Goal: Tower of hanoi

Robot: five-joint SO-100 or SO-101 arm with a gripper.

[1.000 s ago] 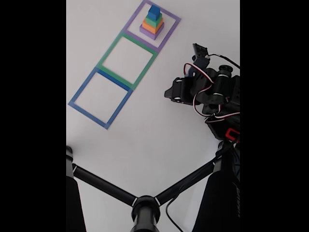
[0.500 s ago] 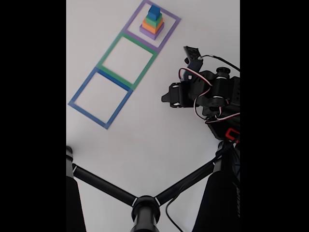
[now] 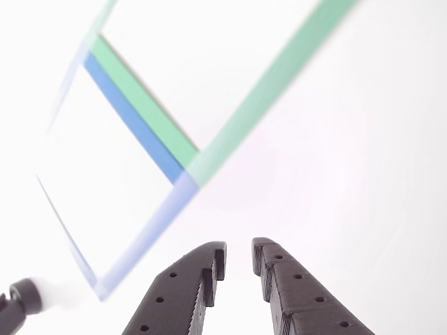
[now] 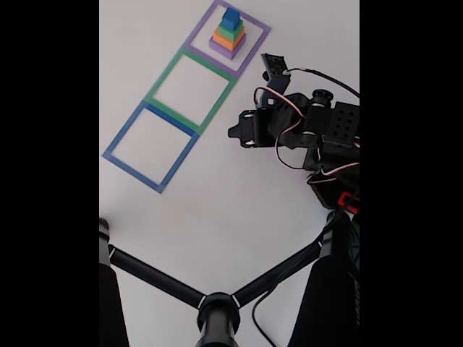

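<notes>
While the arm hangs over the white table, the scene reads so:
Tower: four blocks stacked, purple block (image 4: 225, 48) at the bottom, orange block (image 4: 228, 38) on it, green block (image 4: 230, 30) next, blue cube (image 4: 231, 17) on top; the stack stands at about 12 o'clock in the fixed view, inside the purple outline (image 4: 254, 48)
Outlines: three flat squares in a row across the table (image 4: 217, 202), purple at 12 o'clock, green outline (image 4: 215, 110) below it toward 11, blue outline (image 4: 177, 160) toward 9 o'clock; neighbours share an edge
Arm: black, with red and white wires, enters the fixed view from 3 to 4 o'clock; its front end lies just to the right of the green outline and below the tower, apart from both
Gripper (image 3: 238, 255): two black fingers (image 3: 188, 286) rise from 6 o'clock in the other view, tips slightly parted with a narrow gap of bare table between them, nothing held
Under the gripper: the corner where the green and blue outlines meet sits toward 10 o'clock from the tips in the other view, blurred
Stand: black tripod legs (image 4: 159, 278) spread from 6 o'clock in the fixed view toward 8 and 4
Cable: a thin black lead (image 4: 257, 318) curls by the stand at 5 o'clock
</notes>
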